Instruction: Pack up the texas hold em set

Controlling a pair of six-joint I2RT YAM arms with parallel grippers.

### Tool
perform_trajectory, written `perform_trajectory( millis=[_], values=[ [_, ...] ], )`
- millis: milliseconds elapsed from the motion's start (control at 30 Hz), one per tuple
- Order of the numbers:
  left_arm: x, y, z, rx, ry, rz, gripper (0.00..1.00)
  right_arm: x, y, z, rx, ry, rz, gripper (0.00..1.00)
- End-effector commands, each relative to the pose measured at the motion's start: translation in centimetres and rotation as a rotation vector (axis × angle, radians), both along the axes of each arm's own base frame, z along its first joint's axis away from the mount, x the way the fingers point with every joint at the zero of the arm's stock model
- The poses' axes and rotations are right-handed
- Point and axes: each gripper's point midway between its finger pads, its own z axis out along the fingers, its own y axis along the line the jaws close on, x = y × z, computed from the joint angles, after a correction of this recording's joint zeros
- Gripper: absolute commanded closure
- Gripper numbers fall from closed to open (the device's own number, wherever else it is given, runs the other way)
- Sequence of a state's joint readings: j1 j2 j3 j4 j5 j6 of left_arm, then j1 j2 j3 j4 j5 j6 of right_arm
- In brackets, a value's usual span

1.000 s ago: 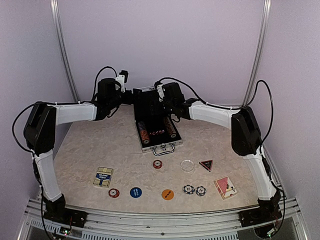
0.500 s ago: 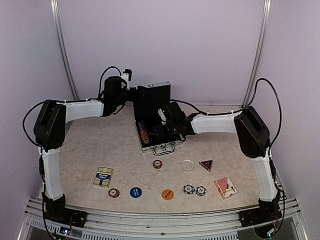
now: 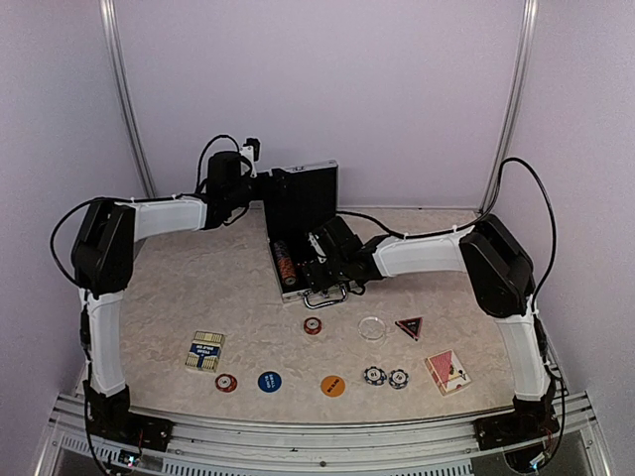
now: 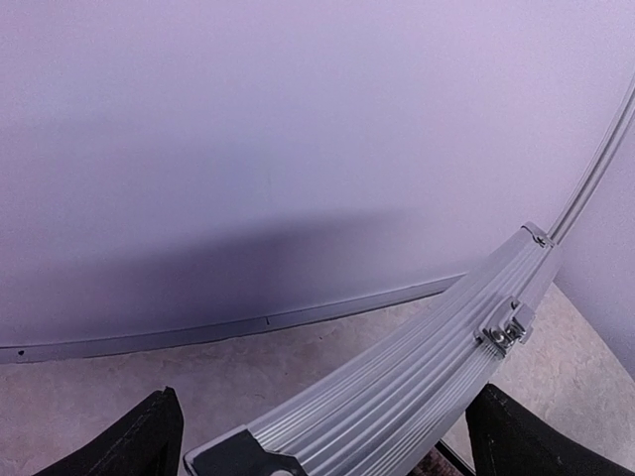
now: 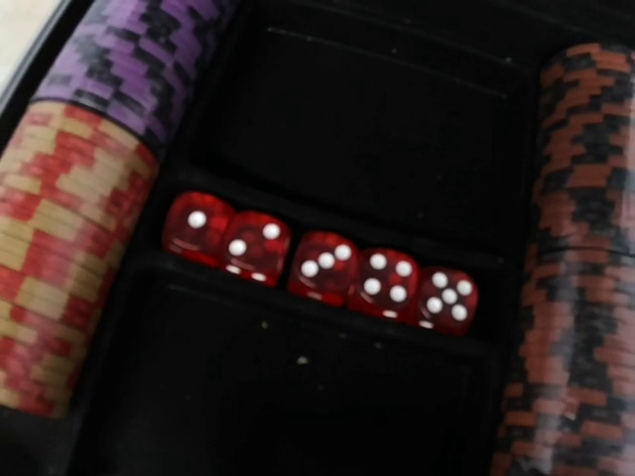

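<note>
briefcase (image 3: 308,193) sitting open toward table (image 3: 179,288) far edge, middle; left gripper (image 3: 263,188) fingers spread, straddling upright lid; right gripper (image 3: 316,260) hovering over dice (image 5: 322,268) inside, fingers cannot tell; risk: unsupported lid dropping onto right gripper; loose chips (image 3: 385,377) lying along near edge

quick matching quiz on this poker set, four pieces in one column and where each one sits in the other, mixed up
1 red dice
2 clear disc
3 blue-patterned card deck
4 orange disc

a beside the dark triangle
b in a row inside the briefcase
c leftmost loose piece on the table
d just right of the blue disc

Pairs: 1-b, 2-a, 3-c, 4-d
</note>
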State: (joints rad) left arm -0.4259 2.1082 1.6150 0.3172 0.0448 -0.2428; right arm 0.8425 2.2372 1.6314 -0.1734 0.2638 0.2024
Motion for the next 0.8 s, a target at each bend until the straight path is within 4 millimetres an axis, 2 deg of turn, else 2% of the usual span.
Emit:
perform_trajectory(
  millis=[0, 333, 633, 733, 767],
  values=[
    [1.4, 1.2, -1.4, 0.011, 0.048, 0.040, 0.01, -2.5, -1.0, -2.5, -0.092, 0.055, 0.028, 0.18],
    [3.4, 2.1, -2.2, -0.020, 0.109, 0.091, 0.01, -4.0, -1.9, -4.4, -0.145, 0.091, 0.056, 0.20],
    [4.4, 2.9, -3.5, -0.039, 0.146, 0.119, 0.01, -4.0, -1.7, -4.4, -0.151, 0.091, 0.069, 0.20],
    [4.1, 2.5, -3.8, -0.038, 0.150, 0.101, 0.01, -3.8, -1.5, -4.1, -0.149, 0.087, 0.067, 0.20],
    [3.7, 2.1, -3.3, -0.042, 0.132, 0.086, 0.01, -3.7, -1.4, -4.0, -0.146, 0.084, 0.066, 0.20]
  ],
)
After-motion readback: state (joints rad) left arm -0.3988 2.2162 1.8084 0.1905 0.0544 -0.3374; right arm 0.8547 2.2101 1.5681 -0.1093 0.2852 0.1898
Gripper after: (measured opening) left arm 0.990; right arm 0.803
